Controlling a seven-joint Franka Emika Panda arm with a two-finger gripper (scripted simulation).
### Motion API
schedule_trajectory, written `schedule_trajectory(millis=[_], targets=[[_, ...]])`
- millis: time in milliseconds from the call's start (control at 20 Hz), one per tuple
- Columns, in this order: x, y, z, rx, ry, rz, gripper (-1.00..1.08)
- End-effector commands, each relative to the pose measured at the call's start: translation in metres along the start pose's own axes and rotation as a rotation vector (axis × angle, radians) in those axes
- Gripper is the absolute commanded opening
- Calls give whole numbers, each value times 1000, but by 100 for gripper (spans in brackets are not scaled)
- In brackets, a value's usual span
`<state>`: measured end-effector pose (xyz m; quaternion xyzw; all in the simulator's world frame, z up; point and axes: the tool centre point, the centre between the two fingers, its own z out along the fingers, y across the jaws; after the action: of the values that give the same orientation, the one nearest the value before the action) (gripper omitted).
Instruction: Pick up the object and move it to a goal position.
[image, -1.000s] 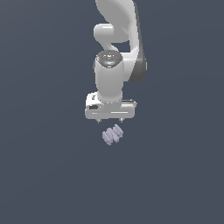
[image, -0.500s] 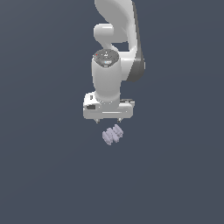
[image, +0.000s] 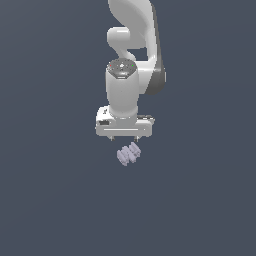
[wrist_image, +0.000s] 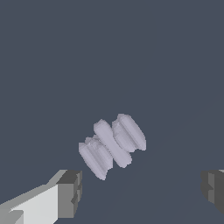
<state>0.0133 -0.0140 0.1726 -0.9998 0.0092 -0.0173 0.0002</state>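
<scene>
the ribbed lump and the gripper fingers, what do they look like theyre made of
The ribbed lump: a matte, pale lavender-grey solid, like hard plastic or cast resin, with faceted ridges and no shine; as a simulator render, its material stays open. The gripper fingers: white, smooth bodies like painted metal or plastic, tipped with dark grey matte pads that may be rubber.
</scene>
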Motion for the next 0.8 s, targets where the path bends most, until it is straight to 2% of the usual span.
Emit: schedule_trajectory(millis=[0,350,750], targets=[[0,-1,3,1,-2,32,100],[-1,-4,15,3,-8,164,100],[-2,-9,33,4,-17,374,100]])
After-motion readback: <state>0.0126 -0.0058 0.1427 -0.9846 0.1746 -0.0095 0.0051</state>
